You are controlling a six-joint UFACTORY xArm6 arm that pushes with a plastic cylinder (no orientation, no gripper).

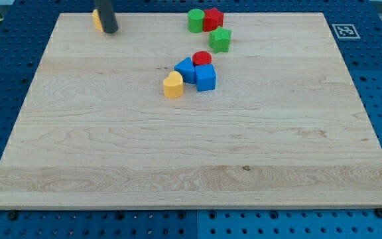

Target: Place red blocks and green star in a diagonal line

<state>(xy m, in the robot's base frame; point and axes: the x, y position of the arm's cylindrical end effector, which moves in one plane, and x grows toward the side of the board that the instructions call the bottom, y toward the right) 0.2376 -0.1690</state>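
— Tool (105, 13) first: where, and how far open?

— Stood at the view's top left, near the far edge of the bench (178, 166). Plain dark straight rod; showed no parts to spread or press together. Held nothing.

— And my tip (110, 31)?

— Rested on the wood just to the right of a yellow block (96, 18), half hidden behind the rod. Touching or only beside: could not tell. Sat well apart from every other block.

— Task blocks, then?

— Lay toward the view's top, right of centre. Red block (213, 18), shape unclear, pressed against a green cylinder (195, 20) on its left. Green star (220, 40) sat just below and slightly right of that red block, close to it or perhaps touching.

— Second red?

— Red cylinder (202, 58), lower down and left of the green star, near the middle of the bench. Crowded at the top of a small cluster: blue block (185, 69) with a sloped top at its lower left, blue cube (205, 78) directly below, both against it.

— Anything more in that cluster?

— Second yellow block (173, 85), rounded on top, touching the sloped blue one at the lower left.

— Elsewhere?

— Black-and-white marker (345, 30) printed at the top right corner.
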